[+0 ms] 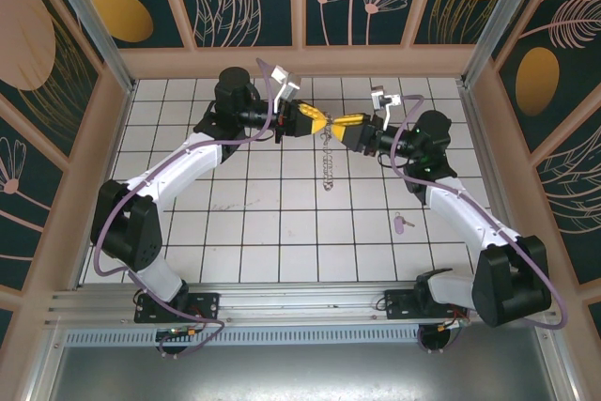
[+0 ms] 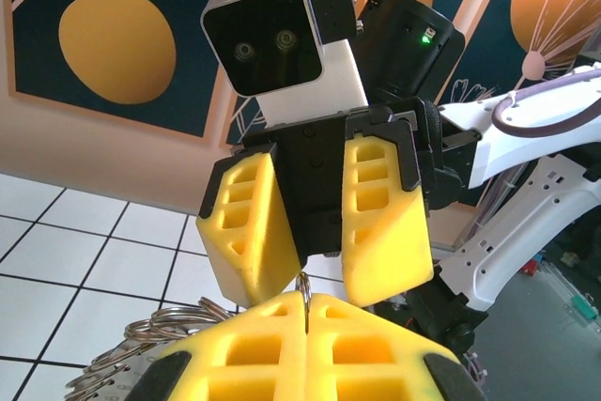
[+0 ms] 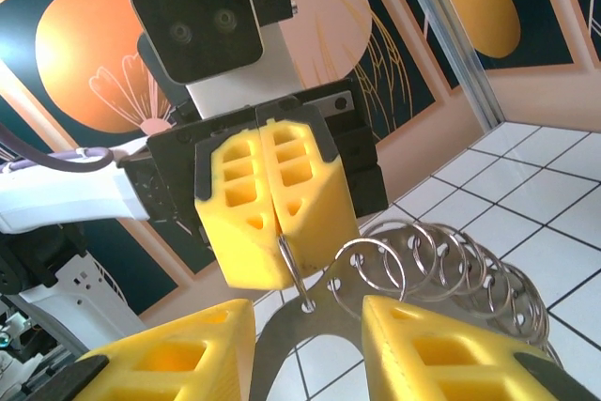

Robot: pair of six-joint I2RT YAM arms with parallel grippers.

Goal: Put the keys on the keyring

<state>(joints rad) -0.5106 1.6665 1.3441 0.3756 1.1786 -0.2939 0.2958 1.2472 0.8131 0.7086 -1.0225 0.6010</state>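
step: presenting the keyring [image 1: 329, 164]; key not yet fetched.
left pincer [image 1: 313, 122]: pressed together on the keyring's thin top ring, the rest hanging below it.
right pincer [image 1: 349, 122]: spread, facing the left pincer.
key [image 1: 402, 223]: on the table [image 1: 263, 232], well behind the right pincer.
next: right pincer should probably grip the keyring.

The left tool [image 3: 279, 269] and right tool [image 2: 315, 274] carry matt yellow plastic fingers [image 2: 385, 223] with moulded hollow cells, set in matt black plastic. The keyring [image 3: 427, 265] is thin, polished silver metal loops. A flat plate [image 3: 310, 349] is duller grey metal. The desk [image 1: 254, 232] is smooth white tile with dark seams.
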